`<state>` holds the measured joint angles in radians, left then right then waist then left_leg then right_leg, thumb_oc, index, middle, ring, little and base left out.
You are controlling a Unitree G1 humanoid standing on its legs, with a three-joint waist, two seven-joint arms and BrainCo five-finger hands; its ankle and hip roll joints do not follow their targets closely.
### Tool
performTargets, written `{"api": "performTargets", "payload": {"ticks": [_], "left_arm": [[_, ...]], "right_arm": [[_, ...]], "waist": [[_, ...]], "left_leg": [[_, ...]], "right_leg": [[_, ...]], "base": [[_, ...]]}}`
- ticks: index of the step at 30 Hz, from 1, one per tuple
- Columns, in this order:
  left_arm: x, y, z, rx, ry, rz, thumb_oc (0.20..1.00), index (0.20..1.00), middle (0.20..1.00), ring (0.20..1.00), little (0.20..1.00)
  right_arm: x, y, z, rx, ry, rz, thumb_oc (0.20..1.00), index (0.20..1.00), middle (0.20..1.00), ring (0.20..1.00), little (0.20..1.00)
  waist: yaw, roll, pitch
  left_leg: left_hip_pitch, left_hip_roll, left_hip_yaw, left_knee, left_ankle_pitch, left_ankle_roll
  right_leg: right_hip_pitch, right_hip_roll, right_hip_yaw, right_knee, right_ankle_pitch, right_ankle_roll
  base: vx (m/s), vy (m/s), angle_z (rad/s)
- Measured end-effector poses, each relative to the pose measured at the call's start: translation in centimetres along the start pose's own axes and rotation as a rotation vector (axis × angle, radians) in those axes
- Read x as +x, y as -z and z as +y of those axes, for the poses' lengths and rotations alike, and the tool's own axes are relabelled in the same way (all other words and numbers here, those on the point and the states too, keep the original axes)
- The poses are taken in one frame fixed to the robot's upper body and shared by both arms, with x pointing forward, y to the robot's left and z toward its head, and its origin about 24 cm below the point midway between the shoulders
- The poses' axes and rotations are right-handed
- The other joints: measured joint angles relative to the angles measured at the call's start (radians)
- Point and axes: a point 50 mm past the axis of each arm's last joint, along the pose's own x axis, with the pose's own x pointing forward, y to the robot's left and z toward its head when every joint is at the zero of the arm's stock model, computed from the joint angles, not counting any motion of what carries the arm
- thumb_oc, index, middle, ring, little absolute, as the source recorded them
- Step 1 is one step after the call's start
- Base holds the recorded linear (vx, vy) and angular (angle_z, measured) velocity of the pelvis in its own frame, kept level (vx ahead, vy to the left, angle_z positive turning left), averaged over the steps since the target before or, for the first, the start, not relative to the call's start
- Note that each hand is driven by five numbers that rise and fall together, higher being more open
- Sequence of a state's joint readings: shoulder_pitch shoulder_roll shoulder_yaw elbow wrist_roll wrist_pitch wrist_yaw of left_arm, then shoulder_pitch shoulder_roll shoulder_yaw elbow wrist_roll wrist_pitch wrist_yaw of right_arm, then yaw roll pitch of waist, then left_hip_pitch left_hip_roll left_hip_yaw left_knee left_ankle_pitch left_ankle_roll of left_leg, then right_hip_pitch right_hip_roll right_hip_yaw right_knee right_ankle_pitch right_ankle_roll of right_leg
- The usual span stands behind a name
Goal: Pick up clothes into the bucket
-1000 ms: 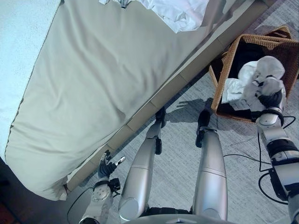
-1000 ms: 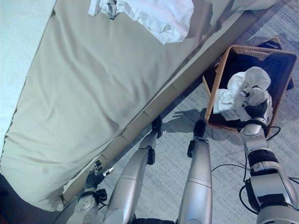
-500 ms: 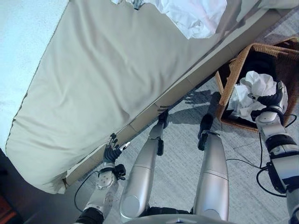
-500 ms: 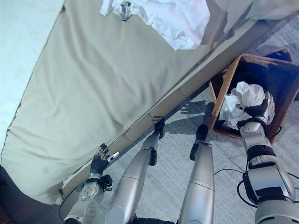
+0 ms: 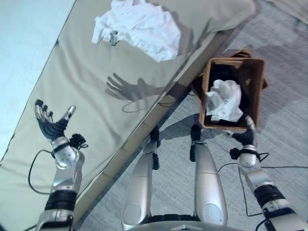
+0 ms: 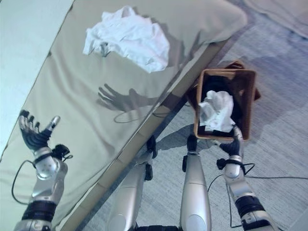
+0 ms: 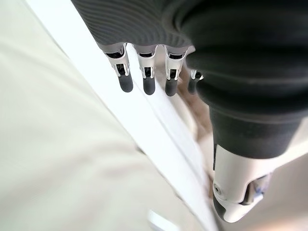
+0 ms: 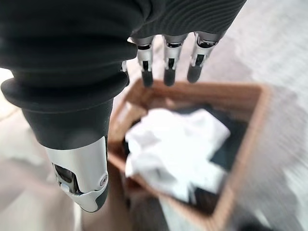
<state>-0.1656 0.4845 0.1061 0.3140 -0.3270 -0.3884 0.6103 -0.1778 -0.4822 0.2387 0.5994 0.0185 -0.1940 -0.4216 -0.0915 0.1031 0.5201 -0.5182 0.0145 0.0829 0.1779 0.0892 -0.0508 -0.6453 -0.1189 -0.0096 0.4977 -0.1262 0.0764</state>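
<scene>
two white garments (image 5: 137,26) (image 5: 224,99), two baskets (image 5: 257,86), one bed (image 5: 86,96)

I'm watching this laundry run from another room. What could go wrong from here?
The white garment on the bed lies far beyond the open left hand, so a long reach over the mattress might upset balance. The basket stands close by the bed frame; a careless step could knock it. The white cloth inside sits piled up, so another piece may spill.

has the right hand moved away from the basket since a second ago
Yes. The right hand has let go of the white cloth and pulled back out of the basket, now open just outside its near rim.
</scene>
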Motion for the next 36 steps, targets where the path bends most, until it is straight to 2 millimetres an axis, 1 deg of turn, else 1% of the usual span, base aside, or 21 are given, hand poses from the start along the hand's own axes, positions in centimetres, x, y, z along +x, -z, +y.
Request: {"api": "performTargets", "payload": {"ticks": [1,3,4,5,6,10,11,13,14,16,18,19,21,22,25,27,28,30,33,35,36], "left_arm": [[0.5,-0.1,-0.1,0.01,0.0,-0.008,1.0,1.0,1.0,1.0,1.0],[1.0,-0.6,-0.6,0.001,0.009,-0.028,1.0,1.0,1.0,1.0,1.0],[1.1,0.0,-0.5,0.024,0.011,-0.006,1.0,1.0,1.0,1.0,1.0],[1.5,-0.1,-0.6,0.032,0.016,-0.008,1.0,1.0,1.0,1.0,1.0],[1.7,0.2,-0.5,0.063,0.024,-0.005,1.0,1.0,1.0,1.0,1.0],[3.6,-0.4,-1.2,0.133,0.053,-0.032,1.0,1.0,1.0,1.0,1.0],[4.2,-0.6,-1.4,0.193,0.066,-0.046,1.0,1.0,1.0,1.0,1.0],[4.9,-0.4,-0.6,0.275,0.062,-0.046,1.0,1.0,1.0,1.0,1.0],[5.0,-0.4,-0.7,0.295,0.066,-0.045,1.0,1.0,1.0,1.0,1.0],[5.5,0.1,0.1,0.375,0.064,-0.026,1.0,1.0,1.0,1.0,1.0],[6.5,0.4,1.5,0.485,0.044,-0.003,1.0,1.0,1.0,1.0,1.0],[6.9,0.1,1.9,0.505,0.034,-0.006,1.0,1.0,1.0,1.0,1.0],[7.7,-0.7,2.0,0.512,0.021,-0.025,1.0,1.0,1.0,1.0,1.0],[8.2,-1.2,2.4,0.568,0.021,-0.045,1.0,1.0,1.0,1.0,1.0],[9.5,-2.9,2.9,0.622,0.01,-0.104,1.0,1.0,1.0,1.0,1.0],[10.3,-3.8,3.0,0.654,-0.005,-0.121,1.0,1.0,1.0,1.0,1.0],[11.2,-5.1,3.0,0.684,-0.013,-0.162,1.0,1.0,1.0,1.0,1.0],[12.3,-7.1,2.9,0.726,-0.026,-0.22,1.0,1.0,1.0,1.0,1.0],[13.2,-9.0,2.3,0.747,-0.034,-0.284,1.0,1.0,1.0,1.0,1.0],[13.8,-10.8,1.8,0.768,-0.035,-0.344,1.0,1.0,1.0,1.0,1.0],[14.3,-12.3,1.5,0.769,-0.049,-0.39,1.0,1.0,1.0,1.0,1.0]], "right_arm": [[-0.7,0.5,1.2,-0.023,-0.088,0.003,1.0,1.0,1.0,1.0,1.0],[-1.8,1.3,2.2,-0.037,-0.164,0.024,1.0,1.0,1.0,1.0,1.0],[-2.3,1.6,2.9,-0.065,-0.231,0.024,1.0,1.0,1.0,1.0,1.0],[-2.8,1.8,3.5,-0.085,-0.278,0.015,1.0,1.0,1.0,1.0,1.0],[-3.0,2.0,3.8,-0.103,-0.304,0.017,1.0,1.0,1.0,1.0,1.0],[-4.0,3.1,3.8,-0.166,-0.365,0.032,1.0,1.0,1.0,1.0,1.0],[-4.1,3.2,3.8,-0.171,-0.372,0.029,1.0,1.0,1.0,1.0,1.0],[-4.1,2.9,3.8,-0.17,-0.373,0.017,1.0,1.0,1.0,1.0,1.0],[-4.2,3.1,3.7,-0.168,-0.371,0.022,1.0,1.0,1.0,1.0,1.0],[-4.3,2.9,3.8,-0.16,-0.381,0.006,1.0,1.0,1.0,1.0,1.0],[-4.6,2.7,3.7,-0.16,-0.387,-0.011,1.0,1.0,1.0,1.0,1.0],[-4.6,2.6,3.8,-0.157,-0.389,-0.014,1.0,1.0,1.0,1.0,1.0],[-4.8,2.9,3.8,-0.158,-0.396,-0.006,1.0,1.0,1.0,1.0,1.0],[-5.0,2.8,4.1,-0.157,-0.41,-0.012,1.0,1.0,1.0,1.0,1.0],[-5.5,2.9,4.3,-0.157,-0.432,-0.013,1.0,1.0,1.0,1.0,1.0],[-5.9,2.7,4.4,-0.148,-0.444,-0.034,1.0,1.0,1.0,1.0,1.0],[-6.1,2.4,4.7,-0.143,-0.459,-0.051,1.0,1.0,1.0,1.0,1.0],[-6.2,1.8,4.9,-0.129,-0.469,-0.084,1.0,1.0,1.0,1.0,1.0],[-6.3,1.1,5.1,-0.12,-0.482,-0.117,1.0,1.0,1.0,1.0,1.0],[-6.4,0.2,5.2,-0.101,-0.487,-0.165,1.0,1.0,1.0,1.0,1.0],[-6.4,-0.5,5.2,-0.081,-0.484,-0.199,1.0,1.0,1.0,1.0,1.0]], "waist": [[-0.008,-0.015,0.0],[-0.029,-0.029,-0.001],[-0.018,-0.037,-0.002],[-0.034,-0.051,-0.007],[-0.03,-0.056,-0.007],[-0.038,-0.075,-0.018],[-0.041,-0.082,-0.023],[-0.059,-0.09,-0.027],[-0.083,-0.099,-0.027],[-0.075,-0.108,-0.031],[-0.095,-0.123,-0.034],[-0.093,-0.131,-0.036],[-0.103,-0.138,-0.033],[-0.113,-0.147,-0.028],[-0.116,-0.165,-0.019],[-0.117,-0.166,-0.018],[-0.125,-0.175,-0.01],[-0.116,-0.184,-0.005],[-0.118,-0.192,-0.001],[-0.116,-0.193,-0.002],[-0.115,-0.195,-0.001]], "left_leg": [[0.043,0.011,0.02,-0.014,-0.001,-0.001],[0.096,0.021,0.029,-0.033,-0.004,-0.005],[0.142,0.032,0.046,-0.051,-0.005,-0.007],[0.172,0.037,0.055,-0.059,-0.009,-0.013],[0.196,0.041,0.061,-0.069,-0.009,-0.013],[0.249,0.045,0.077,-0.092,-0.011,-0.015],[0.252,0.044,0.079,-0.093,-0.013,-0.014],[0.251,0.044,0.086,-0.093,-0.016,-0.011],[0.253,0.044,0.099,-0.091,-0.021,-0.011],[0.253,0.047,0.119,-0.085,-0.029,-0.008],[0.226,0.058,0.149,-0.055,-0.049,-0.019],[0.212,0.064,0.158,-0.042,-0.059,-0.019],[0.178,0.078,0.165,-0.007,-0.071,-0.02],[0.157,0.093,0.165,0.034,-0.087,-0.019],[0.107,0.129,0.17,0.116,-0.129,-0.031],[0.066,0.143,0.168,0.155,-0.146,-0.034],[0.032,0.151,0.167,0.187,-0.158,-0.036],[-0.014,0.159,0.164,0.222,-0.169,-0.038],[-0.049,0.161,0.164,0.244,-0.176,-0.032],[-0.09,0.167,0.161,0.267,-0.187,-0.033],[-0.124,0.169,0.158,0.279,-0.186,-0.032]], "right_leg": [[0.04,0.012,0.012,-0.03,0.014,0.002],[0.094,0.027,0.027,-0.073,0.03,0.007],[0.141,0.036,0.029,-0.105,0.041,0.011],[0.17,0.044,0.042,-0.124,0.046,0.012],[0.193,0.045,0.043,-0.138,0.052,0.013],[0.242,0.054,0.052,-0.166,0.06,0.013],[0.241,0.056,0.057,-0.163,0.06,0.012],[0.239,0.058,0.066,-0.167,0.063,0.012],[0.233,0.064,0.081,-0.175,0.07,0.016],[0.223,0.067,0.097,-0.167,0.073,0.014],[0.198,0.079,0.124,-0.169,0.08,0.013],[0.183,0.084,0.131,-0.167,0.08,0.013],[0.163,0.098,0.143,-0.171,0.096,0.008],[0.159,0.108,0.145,-0.171,0.103,0.005],[0.138,0.134,0.154,-0.168,0.11,-0.005],[0.11,0.144,0.155,-0.163,0.112,-0.008],[0.081,0.151,0.157,-0.145,0.113,-0.009],[0.043,0.156,0.158,-0.13,0.113,-0.009],[0.018,0.156,0.162,-0.129,0.118,-0.008],[-0.011,0.157,0.162,-0.131,0.118,-0.007],[-0.038,0.157,0.161,-0.132,0.124,-0.004]], "base": [[0.04,0.028,-0.43],[0.05,0.042,-0.37],[0.03,0.03,-0.35],[0.05,0.037,-0.36],[0.05,0.025,-0.26],[0.04,0.051,-0.1],[0.0,0.052,-0.1],[-0.01,0.077,-0.14],[-0.01,0.053,-0.18],[0.01,0.002,-0.34],[0.01,-0.006,-0.42],[0.1,0.037,-0.4],[0.09,0.036,-0.27],[-0.01,-0.018,-0.18],[-0.01,-0.015,-0.21],[-0.03,-0.009,-0.13],[-0.04,-0.003,-0.07],[-0.02,-0.002,-0.07],[-0.02,-0.027,-0.03],[-0.01,-0.037,-0.02],[0.0,0.0,0.0]]}}
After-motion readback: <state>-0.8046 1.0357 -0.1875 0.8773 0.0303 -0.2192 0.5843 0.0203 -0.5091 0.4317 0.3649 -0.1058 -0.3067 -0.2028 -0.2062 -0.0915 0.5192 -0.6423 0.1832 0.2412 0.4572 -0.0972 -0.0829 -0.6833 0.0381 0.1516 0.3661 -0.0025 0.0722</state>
